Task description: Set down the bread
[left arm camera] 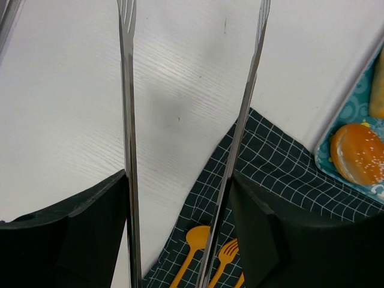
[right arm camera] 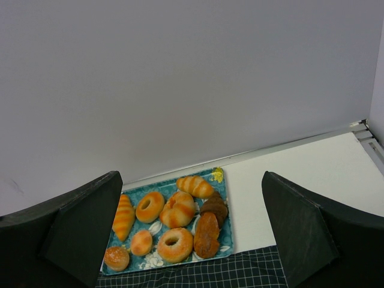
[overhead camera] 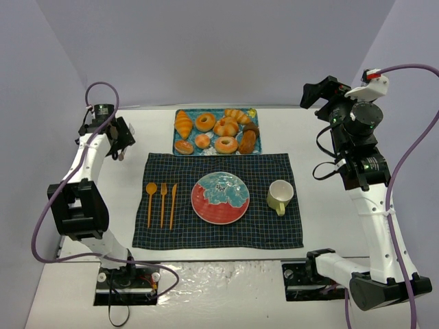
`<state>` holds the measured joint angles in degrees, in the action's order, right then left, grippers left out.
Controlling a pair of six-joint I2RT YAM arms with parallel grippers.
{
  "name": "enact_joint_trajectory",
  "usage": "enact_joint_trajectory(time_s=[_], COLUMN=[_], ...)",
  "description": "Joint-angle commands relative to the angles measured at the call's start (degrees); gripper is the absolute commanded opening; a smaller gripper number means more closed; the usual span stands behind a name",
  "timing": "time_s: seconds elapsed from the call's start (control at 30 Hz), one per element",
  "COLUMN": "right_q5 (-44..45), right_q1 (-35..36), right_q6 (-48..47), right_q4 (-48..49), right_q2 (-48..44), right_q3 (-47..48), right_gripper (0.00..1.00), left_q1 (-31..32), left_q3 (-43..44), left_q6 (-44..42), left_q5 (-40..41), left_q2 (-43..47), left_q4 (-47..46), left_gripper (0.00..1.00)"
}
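Note:
The bread [overhead camera: 202, 141], a small round orange-tan bun with a paler top, lies in the front row of the blue tray [overhead camera: 217, 151], between a sugared bun [overhead camera: 184, 146] and a ring doughnut [overhead camera: 226, 144]. The right wrist view shows the bread [right arm camera: 141, 242] too. My left gripper [overhead camera: 118, 140] hangs left of the tray over bare table, shut on metal tongs [left arm camera: 127, 90] whose two arms stand apart with nothing between them. In the left wrist view the left gripper [left arm camera: 180, 180] sees the sugared bun [left arm camera: 358, 153] and the edge of another pastry. My right gripper [overhead camera: 319, 92] is raised at the far right, open and empty [right arm camera: 192, 180].
A dark checked placemat [overhead camera: 274, 233] carries a red and blue plate [overhead camera: 219, 198], a pale cup [overhead camera: 280, 196], and an orange spoon, fork and knife [overhead camera: 162, 204]. The tray also holds a croissant [overhead camera: 183, 124], striped rolls and dark pastries [overhead camera: 248, 140]. Grey walls close in the table.

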<state>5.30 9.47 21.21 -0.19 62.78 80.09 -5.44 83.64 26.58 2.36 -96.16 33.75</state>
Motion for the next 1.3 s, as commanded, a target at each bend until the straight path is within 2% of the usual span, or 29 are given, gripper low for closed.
enact_joint_trajectory(time_s=[0.0, 0.63, 1.0, 1.27], right_q5=[-0.3, -0.7, -0.5, -0.4], right_q1=[0.1, 0.1, 0.2, 0.2], right_q6=[0.4, 1.2, 1.2, 1.4], right_q4=[5.8, 6.8, 7.0, 7.1], right_q2=[0.0, -0.2, -0.4, -0.6], right_q3=[0.7, -0.9, -1.5, -1.9], right_gripper=[1.0, 1.0, 1.0, 1.0], left_q1=[1.3, 8.1, 15.8, 21.9], left_q3=[3.9, 2.8, 3.5, 1.9], left_q6=[-1.4, -5.4, -6.5, -5.8], left_q5=[0.8, -0.1, -1.9, -2.4], left_q2=[5.8, 14.9, 17.5, 16.6], left_q4=[1.8, 9.5, 12.7, 11.7], left_gripper=[0.6, 0.6, 0.59, 0.58])
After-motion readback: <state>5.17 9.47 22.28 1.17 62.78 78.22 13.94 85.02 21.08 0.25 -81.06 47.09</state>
